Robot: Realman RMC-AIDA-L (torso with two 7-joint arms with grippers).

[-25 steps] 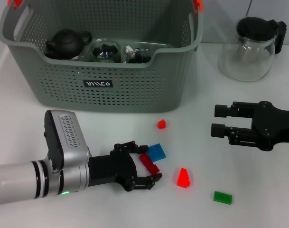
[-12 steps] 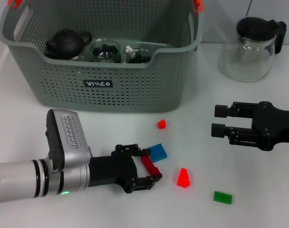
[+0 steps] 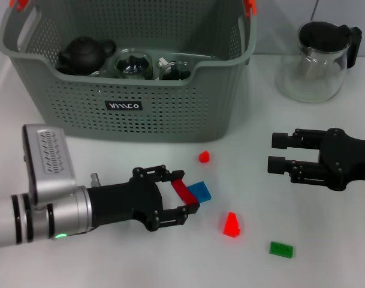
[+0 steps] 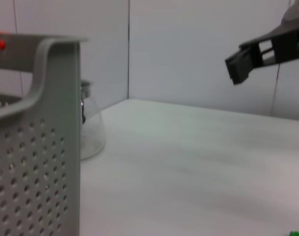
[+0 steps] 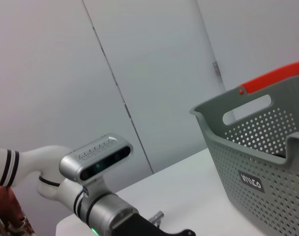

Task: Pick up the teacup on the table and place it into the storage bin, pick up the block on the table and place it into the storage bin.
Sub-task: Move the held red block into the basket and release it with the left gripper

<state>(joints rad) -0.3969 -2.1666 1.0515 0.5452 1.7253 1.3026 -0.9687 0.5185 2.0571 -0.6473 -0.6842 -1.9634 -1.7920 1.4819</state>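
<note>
My left gripper (image 3: 183,193) hangs in front of the storage bin (image 3: 170,114), shut on a dark red bar block (image 3: 181,190) that spans the gap between its fingers. The block looks lifted off the table, right beside a blue block (image 3: 200,192). The grey perforated bin holds a dark teapot (image 3: 85,53) and glass cups (image 3: 133,65). No teacup shows on the table. Off to the right, my right gripper (image 3: 278,151) hovers open with nothing in it. The left wrist view also shows the right gripper (image 4: 245,63) and the bin's corner (image 4: 46,147).
Loose on the table are a small red block (image 3: 204,156), a red wedge block (image 3: 231,224) and a green block (image 3: 281,249). A glass pitcher (image 3: 317,60) with a black lid stands at the back right. The right wrist view shows the bin (image 5: 267,162) and the left arm (image 5: 97,160).
The left gripper closed on the dark red bar block, then rose with it. The right arm has not moved.
</note>
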